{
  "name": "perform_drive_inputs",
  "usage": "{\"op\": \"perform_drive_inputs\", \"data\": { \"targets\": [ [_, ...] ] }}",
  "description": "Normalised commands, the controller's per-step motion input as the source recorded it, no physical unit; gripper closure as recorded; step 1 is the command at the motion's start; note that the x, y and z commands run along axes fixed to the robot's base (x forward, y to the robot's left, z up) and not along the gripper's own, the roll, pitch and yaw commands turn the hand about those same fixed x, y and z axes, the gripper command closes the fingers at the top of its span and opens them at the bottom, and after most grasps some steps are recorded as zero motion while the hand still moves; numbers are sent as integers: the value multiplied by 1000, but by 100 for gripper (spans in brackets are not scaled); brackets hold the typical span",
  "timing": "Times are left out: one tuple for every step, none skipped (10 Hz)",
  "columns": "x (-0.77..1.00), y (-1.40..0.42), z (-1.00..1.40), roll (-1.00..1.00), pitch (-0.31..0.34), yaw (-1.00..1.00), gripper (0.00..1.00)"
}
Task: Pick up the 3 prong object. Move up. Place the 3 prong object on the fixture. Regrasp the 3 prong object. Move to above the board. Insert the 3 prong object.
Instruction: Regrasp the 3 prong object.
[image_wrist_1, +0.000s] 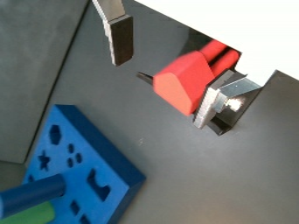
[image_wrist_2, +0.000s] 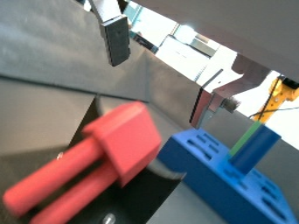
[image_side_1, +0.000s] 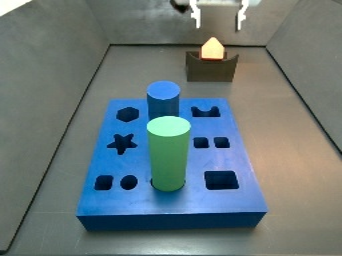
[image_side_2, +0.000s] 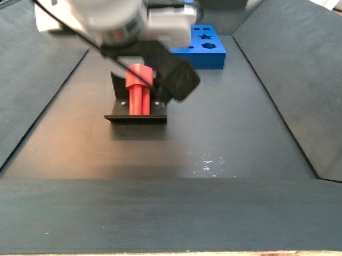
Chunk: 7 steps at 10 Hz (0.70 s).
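Observation:
The red-orange 3 prong object (image_side_1: 211, 47) rests in the notch of the dark fixture (image_side_1: 211, 68) at the far end of the floor. It also lies along the fixture (image_side_2: 138, 112) in a side view (image_side_2: 139, 82). My gripper (image_side_1: 221, 14) is open above it. In one wrist view the object (image_wrist_1: 181, 79) (image_wrist_2: 107, 156) sits between the spread fingers (image_wrist_1: 117, 39) (image_wrist_2: 117, 42), and neither touches it. The gripper (image_wrist_1: 170, 70) holds nothing. The blue board (image_side_1: 174, 150) lies nearer the front.
A blue cylinder (image_side_1: 162, 98) and a taller green cylinder (image_side_1: 167, 152) stand upright in the board's holes. The board (image_wrist_1: 76, 166) also shows in both wrist views (image_wrist_2: 222, 175). Sloped dark walls line both sides of the floor.

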Motion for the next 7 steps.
{"op": "perform_drive_inputs", "data": {
  "targets": [
    [-40, 12, 726, 32, 57, 26, 0],
    [-31, 13, 416, 34, 75, 9, 0],
    [-30, 12, 290, 36, 81, 1, 0],
    [-89, -742, 581, 1000, 62, 16, 0],
    [-76, -721, 532, 1000, 61, 15, 0],
    [-91, -552, 385, 1000, 49, 14, 0],
    [-101, -443, 260, 1000, 43, 14, 0]
  ]
}}
